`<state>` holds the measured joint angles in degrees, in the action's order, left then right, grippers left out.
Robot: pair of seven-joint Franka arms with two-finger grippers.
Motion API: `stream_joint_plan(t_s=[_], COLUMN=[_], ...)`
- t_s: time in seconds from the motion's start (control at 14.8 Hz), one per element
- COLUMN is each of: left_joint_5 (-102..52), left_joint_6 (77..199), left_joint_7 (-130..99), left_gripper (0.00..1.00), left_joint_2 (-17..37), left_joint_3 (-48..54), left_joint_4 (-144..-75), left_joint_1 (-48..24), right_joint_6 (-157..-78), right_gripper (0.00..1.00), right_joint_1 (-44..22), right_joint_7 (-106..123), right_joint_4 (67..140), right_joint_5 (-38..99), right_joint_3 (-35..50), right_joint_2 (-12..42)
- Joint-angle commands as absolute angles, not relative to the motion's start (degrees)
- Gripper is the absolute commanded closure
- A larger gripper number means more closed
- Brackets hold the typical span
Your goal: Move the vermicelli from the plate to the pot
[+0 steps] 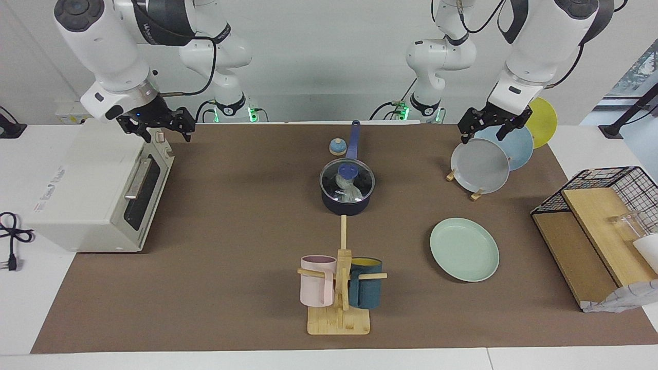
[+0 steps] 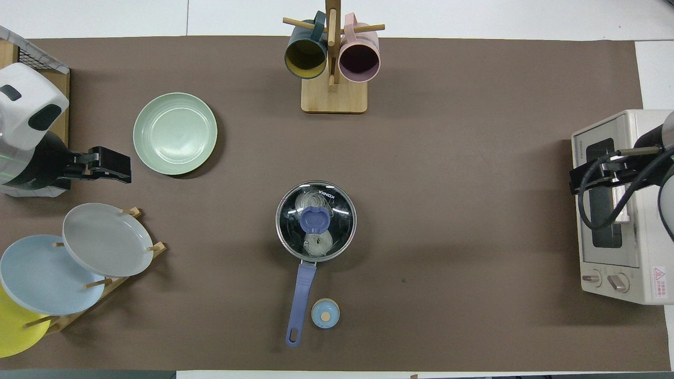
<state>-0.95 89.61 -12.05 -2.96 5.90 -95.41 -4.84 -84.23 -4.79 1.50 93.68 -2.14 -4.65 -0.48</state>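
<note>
The pot [image 1: 345,204] stands mid-table with its blue handle [image 2: 301,295] pointing toward the robots. A glass lid with a blue knob [image 2: 315,218] sits on it. Two whitish vermicelli nests [image 2: 317,243] lie inside under the lid and show in the facing view [image 1: 349,191] too. The mint-green plate [image 1: 464,249] is bare; it lies farther from the robots than the pot, toward the left arm's end [image 2: 175,133]. My left gripper [image 1: 488,127] hangs open and empty over the plate rack. My right gripper [image 1: 162,128] hangs open and empty over the toaster oven. The left arm waits; the right arm moves slowly.
A plate rack [image 1: 478,194] holds grey, light blue and yellow plates. A toaster oven [image 1: 97,190] stands at the right arm's end. A mug tree [image 1: 340,288] carries pink and teal mugs. A small blue round cap [image 2: 325,313] lies beside the handle. A wire basket [image 1: 611,205] is at the left arm's end.
</note>
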Motion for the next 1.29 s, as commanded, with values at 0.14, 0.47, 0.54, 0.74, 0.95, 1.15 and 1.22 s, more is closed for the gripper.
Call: stream_joint_plan(t_s=[0.14,0.47,0.54,0.74,0.95,1.15,1.22], left_joint_5=[-1.49,-1.49,-1.49,-1.49,-1.49,-1.49,-1.49], left_joint_6=[89.12,89.21,89.21,89.21,89.21,89.21,89.21], left_joint_7=[-12.39,-12.39,-12.39,-12.39,-12.39,-12.39,-12.39], left_gripper=[0.00,0.00,0.00,0.00,0.00,0.00,0.00], left_joint_2=[-3.60,-3.60,-3.60,-3.60,-3.60,-3.60,-3.60], left_joint_3=[6.33,6.33,6.33,6.33,6.33,6.33,6.33], left_joint_4=[-95.62,-95.63,-95.63,-95.63,-95.63,-95.63,-95.71], left_joint_1=[-4.04,-4.04,-4.04,-4.04,-4.04,-4.04,-4.04], right_joint_6=[-85.60,-85.61,-85.52,-85.78,-86.04,-86.13,-86.83], right_gripper=[0.00,0.00,0.00,0.00,0.00,0.00,0.00], right_joint_1=[-3.52,-3.43,-3.34,-3.34,-3.43,-3.52,-3.52], right_joint_7=[2.46,2.11,2.11,2.11,2.28,2.37,2.29], right_joint_4=[93.52,91.93,92.02,92.02,92.02,91.85,91.85], right_joint_5=[-1.05,-1.41,-1.41,-1.23,-1.05,-0.88,-0.18], right_joint_3=[-4.22,-4.22,-4.31,-4.39,-4.31,-4.13,-4.13], right_joint_2=[-1.67,-1.32,-1.32,-1.32,-1.32,-1.23,-1.23])
